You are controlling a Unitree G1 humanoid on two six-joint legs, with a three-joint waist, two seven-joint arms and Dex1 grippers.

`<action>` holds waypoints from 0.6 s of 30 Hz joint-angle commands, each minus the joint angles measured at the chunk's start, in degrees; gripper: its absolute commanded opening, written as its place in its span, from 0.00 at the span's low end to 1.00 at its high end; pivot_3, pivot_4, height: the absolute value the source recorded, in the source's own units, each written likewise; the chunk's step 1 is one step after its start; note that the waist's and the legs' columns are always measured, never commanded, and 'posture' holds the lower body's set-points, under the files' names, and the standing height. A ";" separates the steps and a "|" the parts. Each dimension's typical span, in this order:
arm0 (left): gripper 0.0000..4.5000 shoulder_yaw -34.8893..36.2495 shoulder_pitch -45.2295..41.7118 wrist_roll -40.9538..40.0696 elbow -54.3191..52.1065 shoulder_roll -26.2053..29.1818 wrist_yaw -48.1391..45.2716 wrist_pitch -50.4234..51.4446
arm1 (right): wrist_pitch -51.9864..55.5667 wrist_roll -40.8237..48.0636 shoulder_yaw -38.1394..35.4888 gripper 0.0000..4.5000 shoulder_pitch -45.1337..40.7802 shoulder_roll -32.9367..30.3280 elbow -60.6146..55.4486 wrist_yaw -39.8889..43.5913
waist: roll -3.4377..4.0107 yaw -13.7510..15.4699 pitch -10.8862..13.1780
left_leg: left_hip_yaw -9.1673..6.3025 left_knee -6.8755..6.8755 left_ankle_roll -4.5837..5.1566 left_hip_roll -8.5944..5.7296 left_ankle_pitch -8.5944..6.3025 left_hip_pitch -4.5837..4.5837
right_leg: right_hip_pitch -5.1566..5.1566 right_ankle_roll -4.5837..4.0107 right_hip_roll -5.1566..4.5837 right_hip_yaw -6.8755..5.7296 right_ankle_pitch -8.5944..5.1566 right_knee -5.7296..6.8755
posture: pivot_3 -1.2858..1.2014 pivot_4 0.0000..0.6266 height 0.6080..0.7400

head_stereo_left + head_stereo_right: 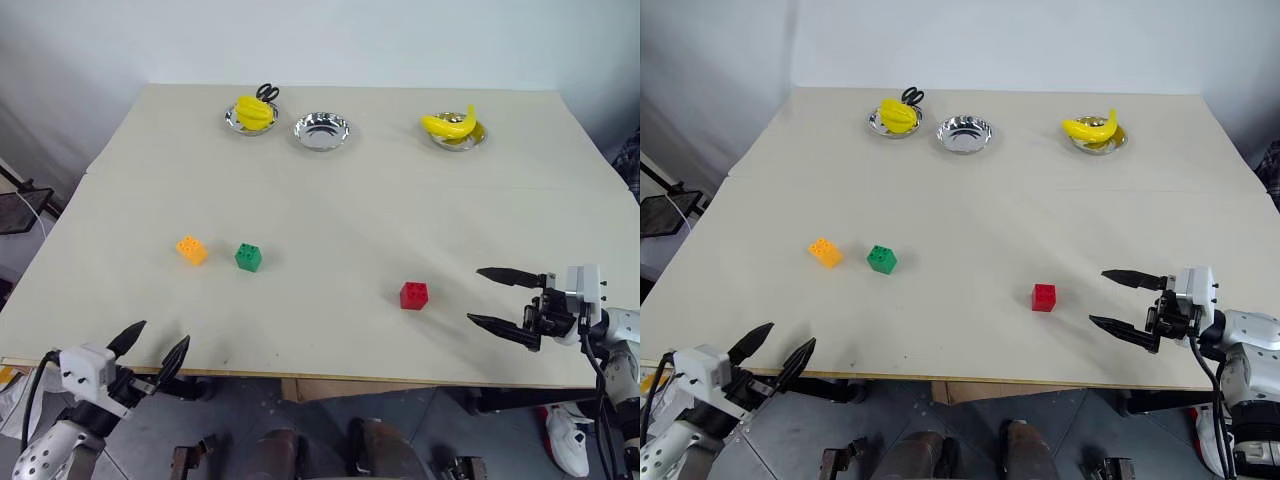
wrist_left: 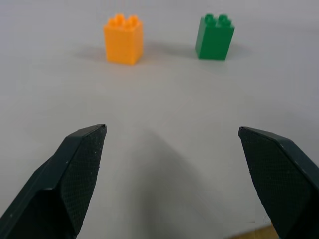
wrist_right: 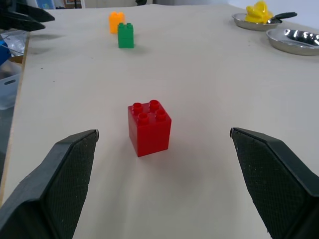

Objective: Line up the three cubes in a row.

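Worktop [image 1: 330, 210]: orange cube [image 1: 191, 249] beside green cube [image 1: 248, 257]; red cube [image 1: 413, 295] well apart. Left gripper [image 1: 152, 348], right gripper [image 1: 493, 298]: jaws wide, empty. Head views add three steel bowls [image 1: 321, 131]; right wrist view shows red studs.

A black handle [image 1: 267, 92] pokes from behind the far-left bowl's bananas [image 1: 254, 111]; I can't tell what it belongs to.

Soft, even light is falling from above on the pale worktop [image 1: 330, 210], leaving only faint, short shadows beside the cubes. Small glints are showing on the far steel bowls [image 1: 321, 130]. In the left wrist view, the cubes are looking slightly blurred.
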 commanded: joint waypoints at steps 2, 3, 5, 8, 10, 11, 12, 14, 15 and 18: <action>1.00 -4.42 -6.39 4.04 -5.31 0.93 6.60 4.76 | -0.96 -0.97 -2.61 0.99 -0.53 0.49 0.67 0.65 | 0.00 0.11 0.00 | 0.00 0.01 -0.03 -0.01 0.02 0.00 | 0.00 0.00 0.00 -0.01 0.00 0.01 | 0.52 0.24 1.00; 1.00 -7.05 -9.42 5.69 -6.03 1.67 8.14 8.17 | -0.96 -1.23 -2.65 0.99 -0.56 0.69 0.62 0.74 | 0.00 0.13 0.00 | 0.00 0.03 -0.05 -0.01 0.03 -0.01 | 0.00 0.01 0.00 -0.01 0.01 0.03 | 0.52 0.24 1.00; 1.00 -10.97 -14.85 8.04 -6.45 2.39 10.95 13.77 | -0.73 -1.57 -2.69 0.99 -0.82 1.16 0.21 0.74 | 0.00 0.09 0.00 | 0.00 0.09 -0.12 -0.02 0.07 0.00 | 0.00 0.03 0.00 -0.01 0.02 0.13 | 0.52 0.24 1.00; 1.00 -13.63 -24.18 9.68 -3.91 0.92 16.89 21.27 | 0.23 -1.57 -2.48 0.99 -1.19 1.91 -1.44 0.90 | 0.02 0.01 -0.01 | 0.00 0.10 -0.22 -0.03 0.12 0.01 | -0.03 0.08 0.00 -0.01 0.04 0.24 | 0.52 0.24 1.00; 1.00 -15.87 -29.11 10.83 -1.17 -0.02 18.21 23.20 | 1.16 -1.46 -2.20 0.99 -1.16 2.51 -3.03 0.60 | 0.02 -0.11 -0.01 | 0.00 0.11 -0.29 -0.04 0.15 -0.01 | -0.11 0.09 0.02 -0.02 0.05 0.33 | 0.52 0.24 1.00; 1.00 -16.98 -30.44 11.71 0.10 -0.15 18.24 23.33 | 1.53 -1.46 -2.10 0.99 -0.98 2.81 -3.81 0.37 | 0.02 -0.18 -0.01 | -0.01 0.15 -0.35 -0.03 0.16 -0.01 | -0.13 0.10 0.06 -0.03 0.06 0.38 | 0.52 0.24 1.00; 1.00 -17.62 -31.65 12.36 1.35 -0.28 18.65 23.95 | 1.89 -1.56 -1.99 0.99 -0.86 3.08 -4.49 0.13 | 0.03 -0.24 -0.02 | 0.00 0.16 -0.39 -0.02 0.18 0.01 | -0.14 0.10 0.08 -0.03 0.06 0.44 | 0.52 0.24 1.00; 1.00 -17.77 -34.50 13.58 4.79 -0.96 20.30 23.26 | 2.66 -1.71 -1.90 0.99 -0.27 3.63 -6.39 -0.40 | 0.04 -0.19 -0.02 | -0.01 0.15 -0.45 -0.02 0.21 0.00 | -0.17 0.11 0.11 -0.03 0.06 0.56 | 0.52 0.24 1.00; 1.00 -17.73 -35.76 14.56 6.57 -1.16 21.50 22.95 | 3.08 -1.73 -1.93 0.99 -0.04 3.94 -7.24 -0.83 | 0.03 -0.06 -0.02 | -0.02 0.15 -0.45 -0.02 0.22 -0.01 | -0.20 0.11 0.11 -0.03 0.06 0.56 | 0.52 0.24 1.00; 1.00 -18.82 -38.11 14.97 10.41 -2.10 21.08 22.14 | 3.93 -1.93 -2.09 0.99 0.90 4.56 -9.06 -1.85 | 0.01 0.07 -0.01 | -0.06 0.34 -0.46 -0.02 0.21 -0.08 | -0.22 0.11 0.11 -0.08 0.05 0.53 | 0.52 0.24 1.00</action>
